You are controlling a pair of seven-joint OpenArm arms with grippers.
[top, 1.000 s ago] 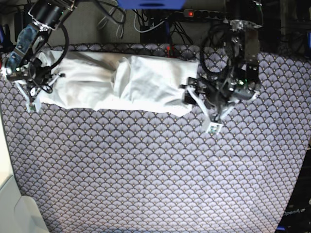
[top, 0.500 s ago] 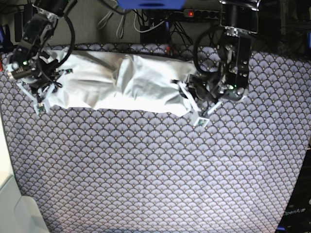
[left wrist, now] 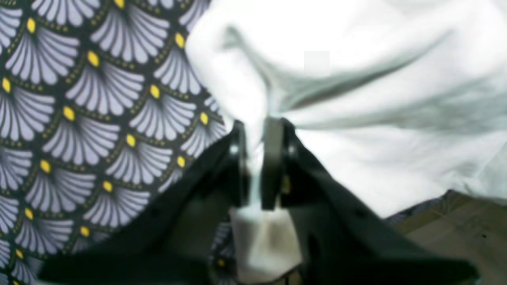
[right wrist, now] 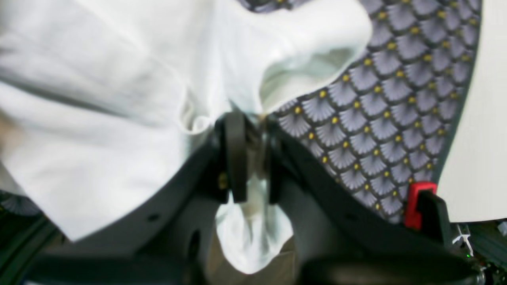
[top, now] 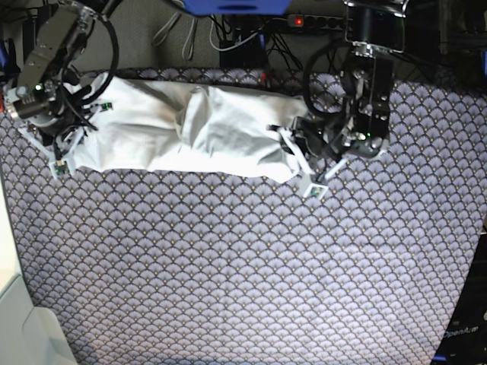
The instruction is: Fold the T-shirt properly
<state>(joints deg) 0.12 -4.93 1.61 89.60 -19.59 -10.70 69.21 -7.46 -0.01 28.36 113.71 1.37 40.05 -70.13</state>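
Observation:
The white T-shirt lies as a long rumpled band across the far part of the patterned tablecloth. At the band's right end, my left gripper is shut on its far corner. The left wrist view shows a fold of T-shirt pinched between the left gripper's black fingers. My right gripper is at the band's left end. In the right wrist view, the right gripper is shut on a bunched edge of T-shirt, with cloth hanging down behind the jaws.
Behind the table's far edge lie a power strip with a red light and loose cables. A pale surface borders the tablecloth on the left, and the pale surface also shows in the right wrist view.
My left gripper moved left onto the T-shirt's right end and shut on it. The right arm rose slightly, still holding the left end.

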